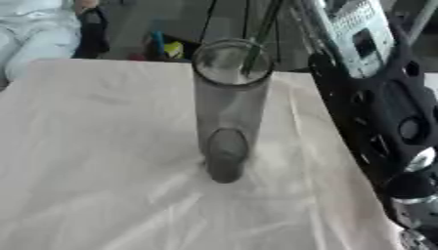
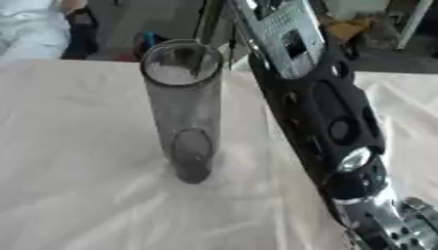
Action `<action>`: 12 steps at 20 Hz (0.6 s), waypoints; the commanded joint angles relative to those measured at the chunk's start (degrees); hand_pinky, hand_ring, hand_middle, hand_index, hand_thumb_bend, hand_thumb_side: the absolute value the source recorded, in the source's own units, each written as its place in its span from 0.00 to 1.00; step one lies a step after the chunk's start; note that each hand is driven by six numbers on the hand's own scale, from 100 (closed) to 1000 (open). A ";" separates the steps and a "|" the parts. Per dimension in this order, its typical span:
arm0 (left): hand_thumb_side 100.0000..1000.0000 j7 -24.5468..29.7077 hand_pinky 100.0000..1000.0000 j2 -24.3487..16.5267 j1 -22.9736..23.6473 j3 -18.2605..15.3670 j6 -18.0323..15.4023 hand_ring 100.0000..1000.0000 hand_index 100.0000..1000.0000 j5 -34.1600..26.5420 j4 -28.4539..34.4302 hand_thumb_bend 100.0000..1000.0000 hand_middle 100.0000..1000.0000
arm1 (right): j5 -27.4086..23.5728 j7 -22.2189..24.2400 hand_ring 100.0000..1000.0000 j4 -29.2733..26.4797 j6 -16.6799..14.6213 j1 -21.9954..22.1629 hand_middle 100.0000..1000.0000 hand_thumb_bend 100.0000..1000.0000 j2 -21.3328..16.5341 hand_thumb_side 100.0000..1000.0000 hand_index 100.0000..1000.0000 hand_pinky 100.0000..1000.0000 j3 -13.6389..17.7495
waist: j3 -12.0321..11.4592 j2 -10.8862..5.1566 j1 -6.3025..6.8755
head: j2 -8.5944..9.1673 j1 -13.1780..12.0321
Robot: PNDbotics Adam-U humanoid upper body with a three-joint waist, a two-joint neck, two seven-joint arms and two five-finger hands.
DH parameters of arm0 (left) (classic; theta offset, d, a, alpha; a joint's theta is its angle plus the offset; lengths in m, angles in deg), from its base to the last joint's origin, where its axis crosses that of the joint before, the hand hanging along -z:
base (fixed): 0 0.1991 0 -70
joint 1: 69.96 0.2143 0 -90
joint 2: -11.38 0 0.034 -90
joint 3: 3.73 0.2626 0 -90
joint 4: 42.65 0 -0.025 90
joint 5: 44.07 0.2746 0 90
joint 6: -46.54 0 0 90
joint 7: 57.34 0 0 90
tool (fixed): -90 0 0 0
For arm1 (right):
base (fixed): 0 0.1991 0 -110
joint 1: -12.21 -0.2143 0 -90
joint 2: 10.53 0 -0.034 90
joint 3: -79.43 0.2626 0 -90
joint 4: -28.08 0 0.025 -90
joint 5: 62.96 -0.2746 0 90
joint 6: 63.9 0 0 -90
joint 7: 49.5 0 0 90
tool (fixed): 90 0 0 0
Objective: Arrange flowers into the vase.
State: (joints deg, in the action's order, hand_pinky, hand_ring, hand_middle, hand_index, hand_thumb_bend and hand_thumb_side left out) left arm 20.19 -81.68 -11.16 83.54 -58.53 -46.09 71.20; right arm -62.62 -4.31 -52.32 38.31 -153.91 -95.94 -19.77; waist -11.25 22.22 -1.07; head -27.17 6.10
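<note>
A tall clear glass vase [image 1: 228,112] stands upright on the white tablecloth [image 1: 94,161], near the middle of the table. A thin dark green stem [image 1: 259,34] slants down from the top edge, and its lower end sits inside the vase's mouth. My right arm [image 2: 329,117], black with silver joints, rises from the lower right corner, passing just right of the vase. Its light grey end, my right hand [image 2: 278,29], runs out at the top edge beside the stem. No flower head shows. My left hand is out of both views.
The table's far edge [image 1: 111,61] runs just behind the vase. Beyond it are a person in pale clothing [image 1: 34,34] at the top left and small coloured items [image 1: 167,46] on the floor. The cloth is creased.
</note>
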 commanded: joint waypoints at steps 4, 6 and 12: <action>1.00 -0.13 0.59 -0.50 -0.90 -0.89 -0.03 0.76 0.84 -0.19 0.73 0.00 0.75 | 0.62 -0.69 0.00 1.69 -0.76 -0.93 0.00 0.00 -0.37 0.70 0.00 0.00 0.13 | -0.41 0.03 -0.66 | 0.74 -0.14; 1.00 -0.15 0.59 -0.51 -0.95 -0.91 -0.03 0.76 0.84 -0.17 0.73 0.00 0.75 | 0.94 -0.62 0.00 2.41 -0.96 -0.83 0.00 0.00 -0.32 0.71 0.00 0.00 0.03 | -0.59 0.14 -0.75 | 0.77 -0.21; 1.00 -0.16 0.59 -0.38 -1.16 -0.93 -0.04 0.76 0.84 -0.18 0.73 0.00 0.75 | 1.10 -0.85 0.00 3.45 -1.37 -0.76 0.00 0.00 -0.02 0.72 0.00 0.00 0.00 | -0.92 0.33 -0.98 | 0.86 -0.31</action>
State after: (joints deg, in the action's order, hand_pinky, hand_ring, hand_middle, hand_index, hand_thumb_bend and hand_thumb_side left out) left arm 20.17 -81.49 -11.43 83.53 -58.54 -46.09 71.20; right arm -62.01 -5.00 -48.55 37.12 -153.42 -95.73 -19.81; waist -12.06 22.95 -1.43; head -27.06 5.93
